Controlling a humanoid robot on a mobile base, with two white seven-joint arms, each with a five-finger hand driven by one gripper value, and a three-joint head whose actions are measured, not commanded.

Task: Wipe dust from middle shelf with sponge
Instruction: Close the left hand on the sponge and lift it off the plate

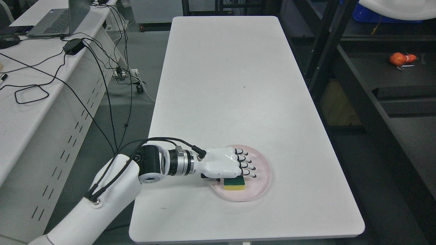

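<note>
A long white table carries a pale pink plate near its near edge. Above the plate, the left hand holds its fingers mostly open beside a small yellow sponge with a green top; whether they actually grip it is unclear.

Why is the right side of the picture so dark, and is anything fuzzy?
Head view: the white table is evenly and brightly lit; the black shelving on the right swallows light, so little detail shows there. The left hand casts only a small soft shadow on the pink plate beside the sponge. The orange object far right looks slightly soft.
</note>
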